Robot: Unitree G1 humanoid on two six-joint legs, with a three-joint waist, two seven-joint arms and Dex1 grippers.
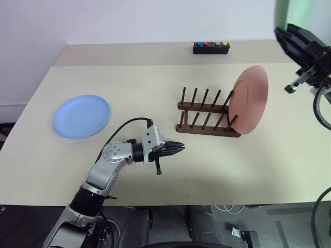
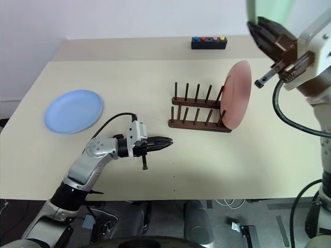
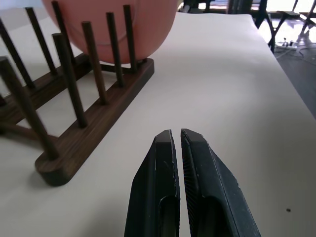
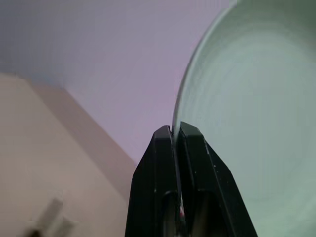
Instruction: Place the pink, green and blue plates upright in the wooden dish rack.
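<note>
My left gripper (image 1: pixel 178 149) hung just over the table (image 1: pixel 155 77), fingers pressed together on nothing, pointing level toward the near end of the wooden dish rack (image 1: pixel 207 113). Bare tabletop lay between my closed tips and the rack's front bar, and more open surface ran on past that bar to the table's far edge. The pink plate (image 1: pixel 252 99) stood upright in the last slot at the rack's far end from those jaws; the four pairs of pegs nearer to me were free. The blue plate (image 1: pixel 81 115) lay flat well behind that arm's elbow, near the table's left edge, with clear room all round it.

My right gripper (image 2: pixel 258 26) was raised high, above and beyond the pink plate, angled upward and inward, its jaws pinched on the rim of the green plate (image 4: pixel 256 113). That plate rose from the fingers toward the wall, probably near upright, though most of it was cut off from sight. A black box with coloured buttons (image 1: pixel 211 47) sat at the table's back edge, well clear of both jaws.
</note>
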